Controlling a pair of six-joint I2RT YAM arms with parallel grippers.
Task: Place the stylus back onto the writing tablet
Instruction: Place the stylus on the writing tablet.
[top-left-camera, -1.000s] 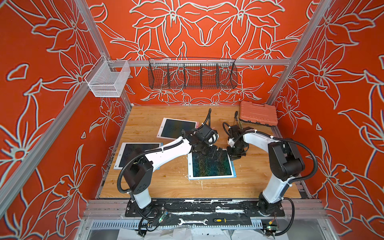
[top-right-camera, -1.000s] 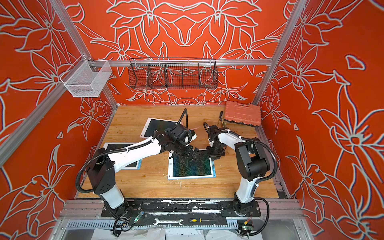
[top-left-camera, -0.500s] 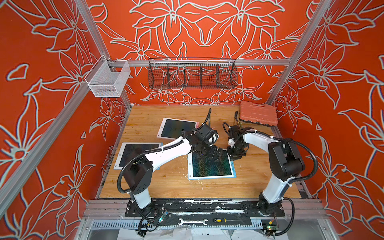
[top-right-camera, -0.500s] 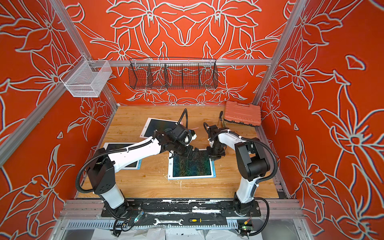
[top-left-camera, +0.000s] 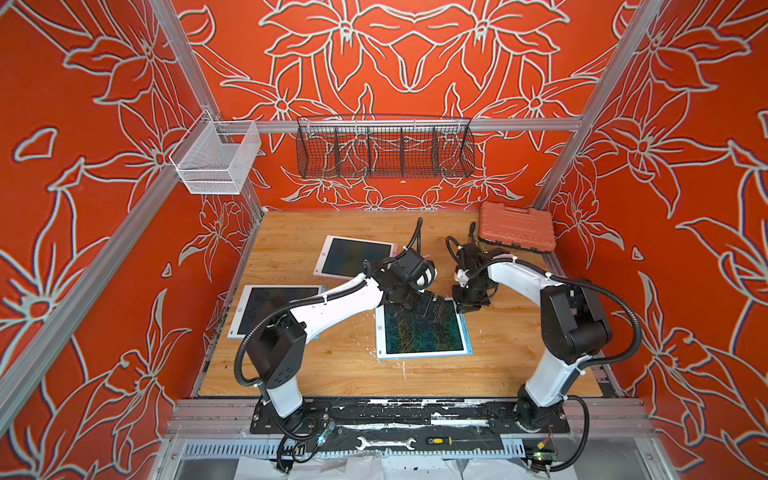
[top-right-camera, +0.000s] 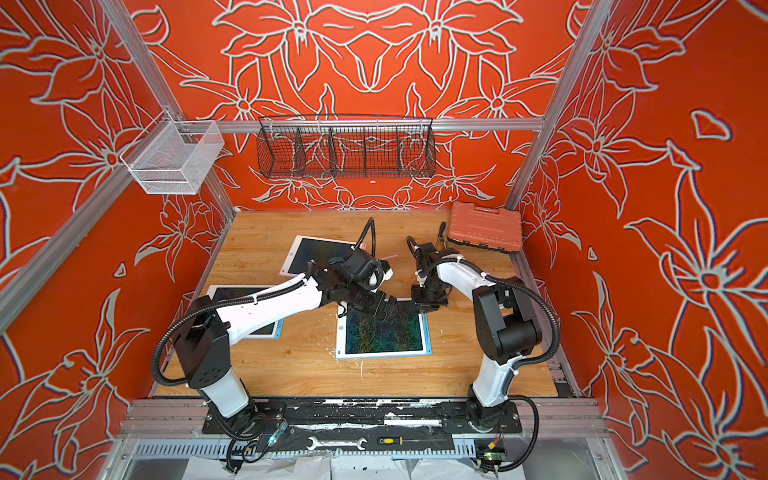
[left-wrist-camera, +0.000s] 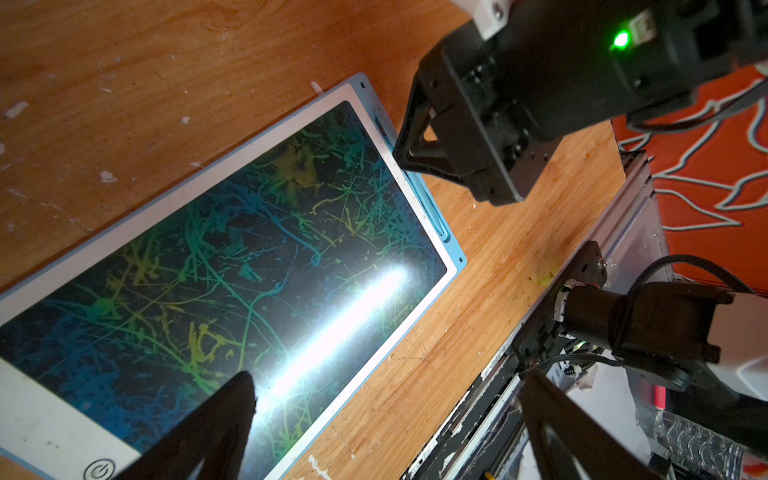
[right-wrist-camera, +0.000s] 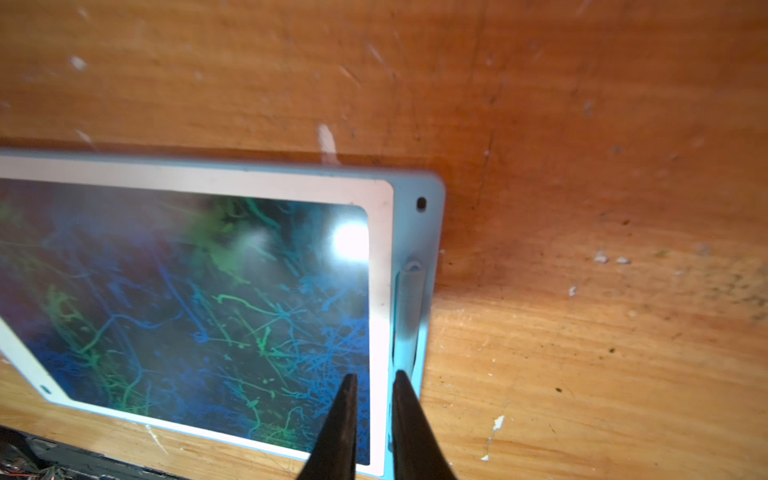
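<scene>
pale-blue plastic stylus (right-wrist-camera: 409, 307): seemingly docked at edge of blue-framed rectangular tablet (right-wrist-camera: 187, 291) | right hand (right-wrist-camera: 376, 374): narrow, empty | left hand (left-wrist-camera: 386, 376): wide

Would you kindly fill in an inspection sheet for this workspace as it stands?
Surface: wooden table, scuffed, with white flecks.
Job's things: pale stylus lies in the side slot of the blue-framed tablet, which lies flat.
Clutter: pink-edged tablet behind it; third tablet by the left arm; orange case at the back corner.
Hands: left hand open, one finger over the screen; right hand narrowly open at the slot's end, nothing between its jaws.
Cables: black hoses loop beside both arms; none seen across the tablet.
Surroundings: wire basket, white mesh basket; wrench and screwdriver on the front rail.
</scene>
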